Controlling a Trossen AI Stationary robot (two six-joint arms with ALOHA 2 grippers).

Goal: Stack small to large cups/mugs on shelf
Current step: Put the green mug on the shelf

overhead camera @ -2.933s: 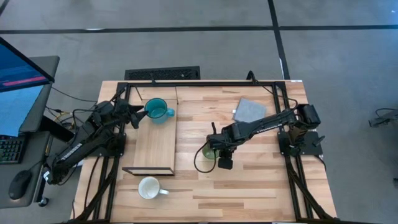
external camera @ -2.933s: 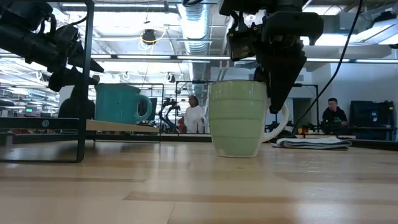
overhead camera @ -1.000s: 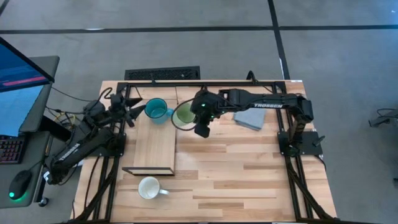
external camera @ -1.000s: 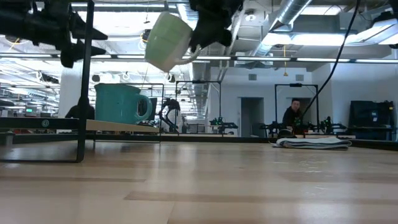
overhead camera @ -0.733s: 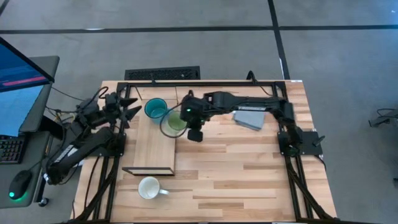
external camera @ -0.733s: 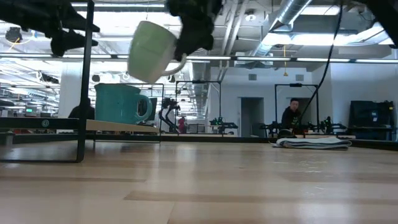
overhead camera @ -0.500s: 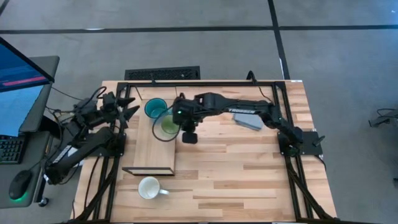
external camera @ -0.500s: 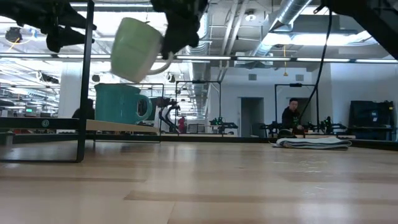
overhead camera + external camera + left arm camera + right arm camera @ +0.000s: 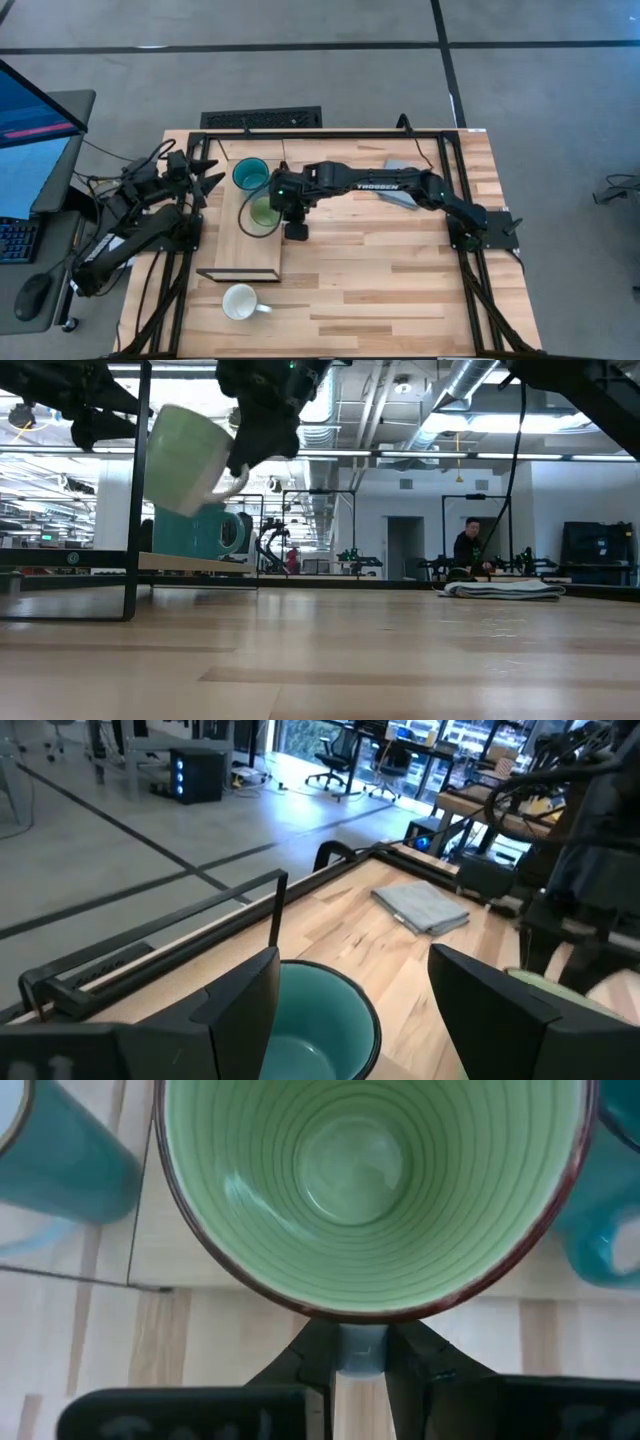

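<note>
Green mug (image 9: 263, 210), handle pinched in the right tool (image 9: 362, 1348), hangs over the shelf (image 9: 247, 240); next, lower it upright.

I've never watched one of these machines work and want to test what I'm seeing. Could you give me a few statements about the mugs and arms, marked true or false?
1. The right gripper holds the green mug in the air. True.
2. The teal mug stands on the shelf. True.
3. The white mug is already on the shelf. False: it sits on the tabletop, in front of the shelf.
4. The left gripper grips the teal mug. False: it is open, beside the mug.
</note>
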